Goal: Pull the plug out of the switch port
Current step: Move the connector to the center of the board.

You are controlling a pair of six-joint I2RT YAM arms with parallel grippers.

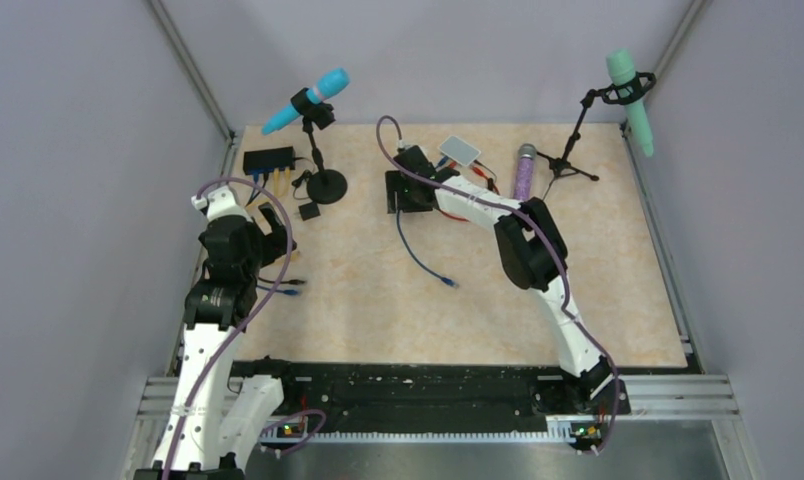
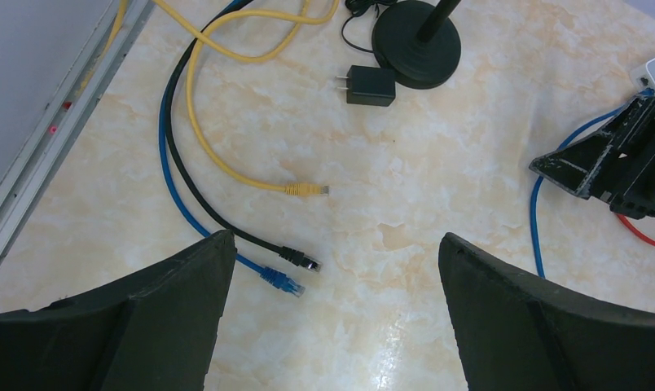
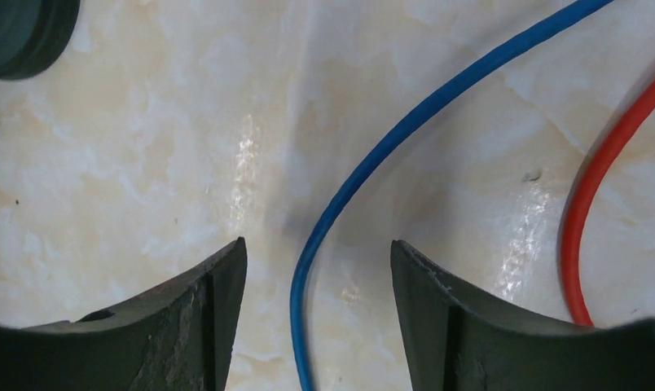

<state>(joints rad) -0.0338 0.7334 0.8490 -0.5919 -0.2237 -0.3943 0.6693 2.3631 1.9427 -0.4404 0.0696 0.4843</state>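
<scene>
The switch is a flat black box at the back left, with yellow and dark cables leaving its near edge. Its plugs are small but can be made out. My left gripper hovers in front of it, open and empty. Below it lie loose yellow, black and blue plugs. My right gripper is low over the table's middle back, open. A blue cable runs between its fingers without touching them.
A red cable lies right of the right gripper. A round microphone-stand base and a small black adapter sit near the switch. A pale grey box, a purple microphone and a tripod stand are at the back.
</scene>
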